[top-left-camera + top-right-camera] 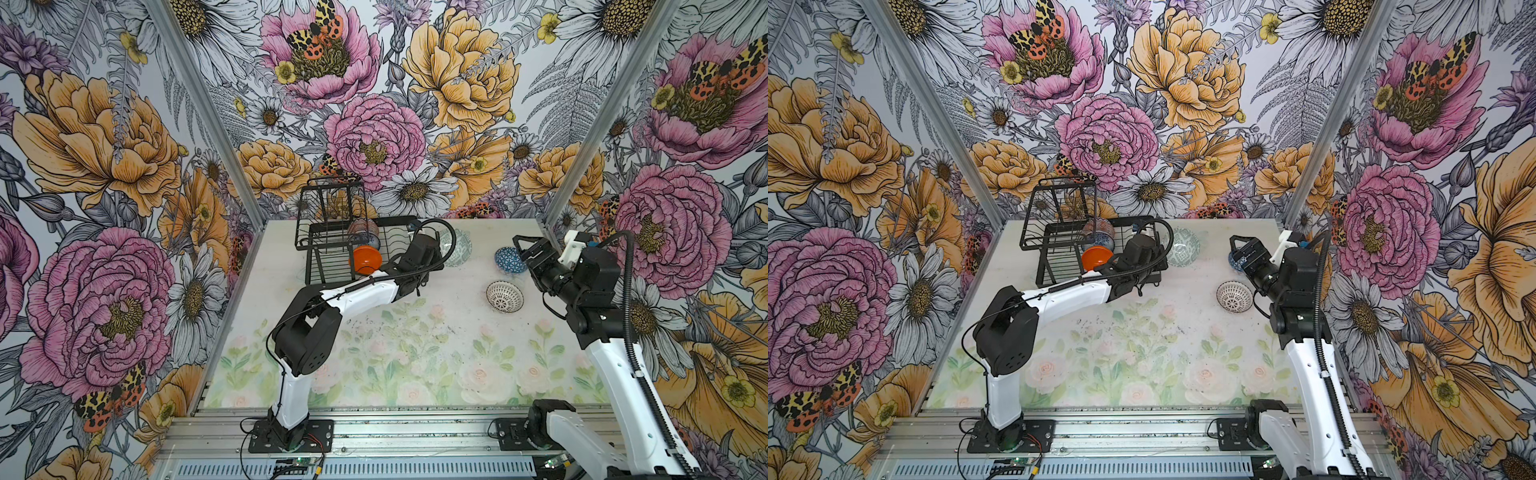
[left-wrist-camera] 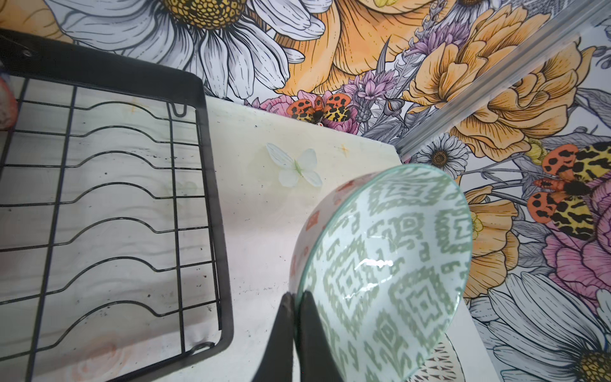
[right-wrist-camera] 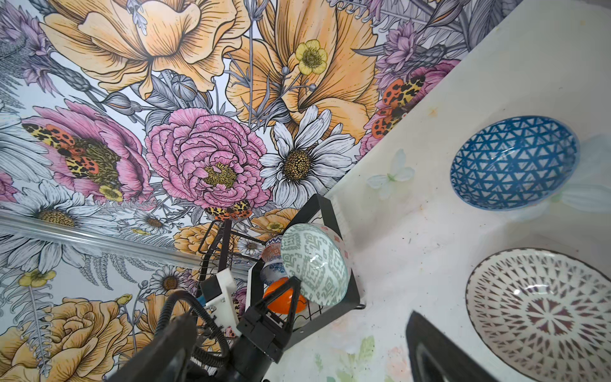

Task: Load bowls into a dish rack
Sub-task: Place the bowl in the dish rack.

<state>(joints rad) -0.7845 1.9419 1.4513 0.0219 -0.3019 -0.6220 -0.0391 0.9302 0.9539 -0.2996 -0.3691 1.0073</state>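
Pinching the pale green-grey bowl (image 2: 386, 264) by its rim, the left gripper (image 2: 295, 296) has its fingers pressed together on the wall, one inside and one outside. The bowl is tipped up on edge and appears lifted off the tabletop (image 1: 415, 332). It sits just beside the end rim of the dish rack (image 2: 213, 198), on the side toward the tabletop's middle, with its hollow turned away from the rack. The rack occupies the far left part of the tabletop.

What matters for the coming move is that the empty wavy slot wires (image 2: 112, 191) lie just across that end rim from the held bowl. By my reading, the bowl must cross the rim sideways and go down edge-first between the wires.

The orange bowl (image 1: 366, 259) and the blue-white floral bowl (image 1: 365, 232) already stand further along the rack.

The right gripper (image 1: 524, 249), spread wide and empty, hovers near the right edge by the dark blue bowl (image 1: 508, 258) and the lattice bowl (image 1: 504, 296), well apart from the rack. So the left arm is the nearer one.
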